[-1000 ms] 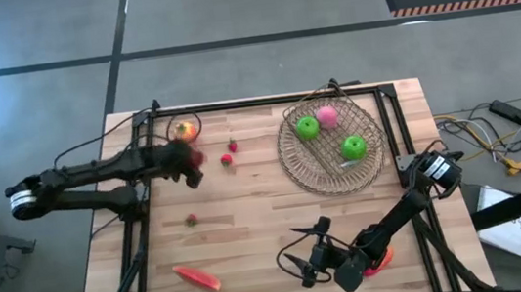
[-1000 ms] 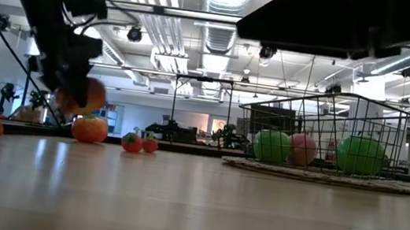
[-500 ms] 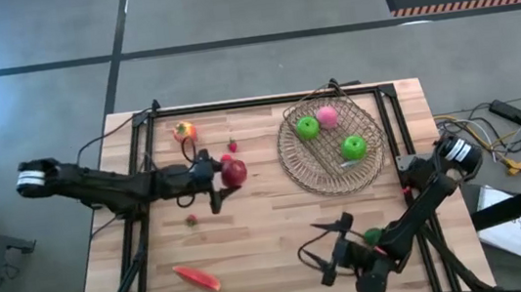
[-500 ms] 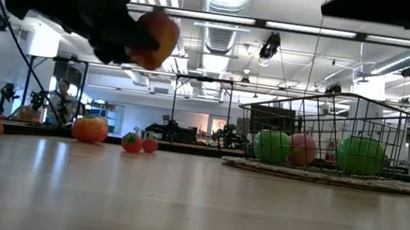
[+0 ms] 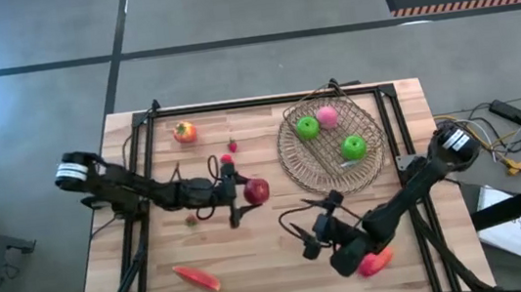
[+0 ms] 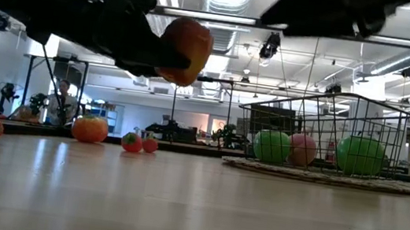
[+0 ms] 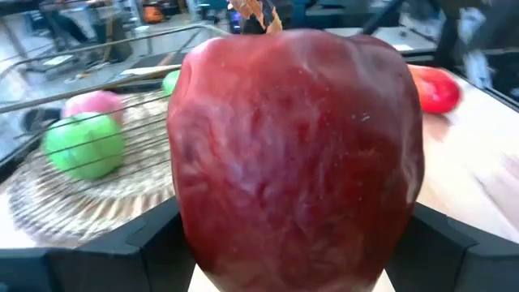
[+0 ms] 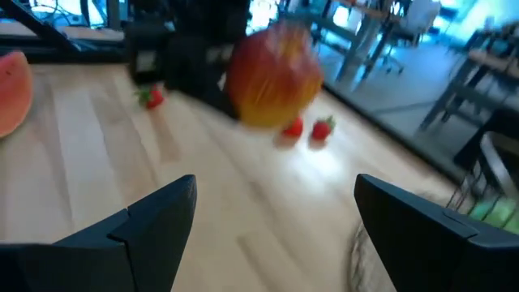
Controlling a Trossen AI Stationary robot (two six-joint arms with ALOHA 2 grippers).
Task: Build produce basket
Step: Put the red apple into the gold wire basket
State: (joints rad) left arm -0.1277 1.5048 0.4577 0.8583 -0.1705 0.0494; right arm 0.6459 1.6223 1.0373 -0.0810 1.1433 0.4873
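My left gripper [image 5: 249,192] is shut on a red apple [image 5: 259,191], which hangs over the middle of the table and shows high above it in the low view [image 6: 186,45]. The round tan basket [image 5: 286,153] at the far right holds two green apples [image 5: 308,127] [image 5: 353,146] and a pink peach [image 5: 327,116]. My right gripper [image 5: 307,240] hovers open near the right front, nothing between its fingers [image 8: 154,215]. An orange-red tomato [image 5: 184,132] rests at the far left. My left gripper pinches the red apple by its two opposite sides [image 7: 190,219] between its two fingers [image 7: 138,243]. The fingers come nearly level from the table's left. The apple is lifted clear of the table, with its stem [image 7: 255,12] up.
Small strawberries [image 5: 232,146] [image 5: 190,220] lie left of the middle. A long red piece [image 5: 197,278] lies at the near left. Another red fruit [image 5: 376,263] sits under my right arm. A dark frame [image 5: 236,104] runs along the table's far edge.
My left gripper has carried the red apple from beside the tomato toward the table's right and up, tipping from pointing down to nearly level. The apple now hangs clear over the middle. My right gripper has risen and drifted toward the far edge, staying open.
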